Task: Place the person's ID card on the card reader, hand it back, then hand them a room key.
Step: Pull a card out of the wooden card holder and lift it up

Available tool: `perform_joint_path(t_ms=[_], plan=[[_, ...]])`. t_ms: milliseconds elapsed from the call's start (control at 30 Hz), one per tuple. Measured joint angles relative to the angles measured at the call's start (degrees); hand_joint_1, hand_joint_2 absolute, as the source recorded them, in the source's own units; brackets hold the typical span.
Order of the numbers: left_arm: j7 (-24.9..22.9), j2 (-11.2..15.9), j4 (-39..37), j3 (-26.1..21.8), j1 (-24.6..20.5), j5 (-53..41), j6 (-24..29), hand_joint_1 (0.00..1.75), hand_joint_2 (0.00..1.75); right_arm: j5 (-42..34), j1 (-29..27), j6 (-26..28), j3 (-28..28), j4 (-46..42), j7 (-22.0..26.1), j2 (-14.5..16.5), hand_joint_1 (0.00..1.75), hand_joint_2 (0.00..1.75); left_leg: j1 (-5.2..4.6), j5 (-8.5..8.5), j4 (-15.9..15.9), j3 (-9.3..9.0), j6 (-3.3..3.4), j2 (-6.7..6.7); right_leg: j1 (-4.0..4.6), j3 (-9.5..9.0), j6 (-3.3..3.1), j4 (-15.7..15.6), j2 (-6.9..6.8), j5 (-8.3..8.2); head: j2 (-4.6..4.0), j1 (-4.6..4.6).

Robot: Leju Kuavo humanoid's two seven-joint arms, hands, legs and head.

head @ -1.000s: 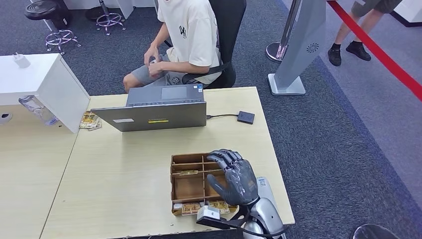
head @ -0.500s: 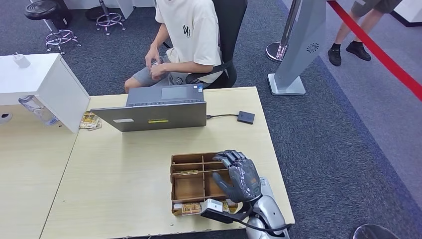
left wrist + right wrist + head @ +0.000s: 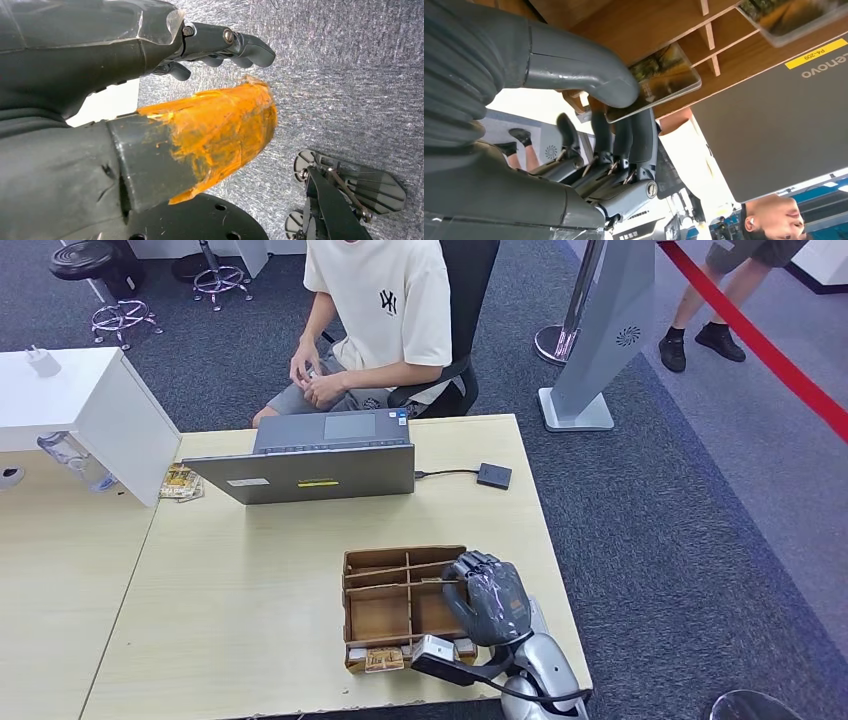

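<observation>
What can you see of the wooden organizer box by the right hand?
The box looks like thin brown wood, open on top, split by slats into several compartments. It sits flat on the table near the front edge, in front of the laptop. Printed cards lie in its nearest row. The right hand reaches into its right side, thumb pressing a card.

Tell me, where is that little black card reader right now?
In the head view, the card reader lies on the table's far right part, cabled to the laptop beside it.

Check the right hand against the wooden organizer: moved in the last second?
Yes. The right hand has sunk and shifted right, toward the organizer's right edge, fingers curling in; the wrist view shows it pinching a card.
</observation>
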State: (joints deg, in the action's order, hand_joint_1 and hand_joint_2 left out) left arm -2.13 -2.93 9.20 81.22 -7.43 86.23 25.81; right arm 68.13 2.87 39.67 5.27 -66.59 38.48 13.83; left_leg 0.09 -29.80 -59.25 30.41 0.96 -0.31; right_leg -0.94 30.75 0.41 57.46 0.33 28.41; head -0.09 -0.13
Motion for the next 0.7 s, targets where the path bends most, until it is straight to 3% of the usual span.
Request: perform_joint_path(t_ms=[467,700], plan=[[0.3,0.2,0.0,0.0,0.0,0.0,0.0,0.00,0.00,-0.8,0.0,0.0,-0.3,0.5,-0.3,-0.3,1.75,1.75,0.00,0.00,0.0,0.00,0.00,0.00,0.00,0.00,0.00,0.0,0.00,0.00,0.00,-0.01],[0.2,0.2,0.0,0.0,0.0,0.0,0.0,0.00,0.00,-6.2,0.2,0.0,-0.1,1.0,0.2,-0.4,1.75,1.75,0.00,0.00,0.0,0.01,0.00,0.00,0.00,0.00,0.00,0.0,0.00,0.00,0.00,-0.01]])
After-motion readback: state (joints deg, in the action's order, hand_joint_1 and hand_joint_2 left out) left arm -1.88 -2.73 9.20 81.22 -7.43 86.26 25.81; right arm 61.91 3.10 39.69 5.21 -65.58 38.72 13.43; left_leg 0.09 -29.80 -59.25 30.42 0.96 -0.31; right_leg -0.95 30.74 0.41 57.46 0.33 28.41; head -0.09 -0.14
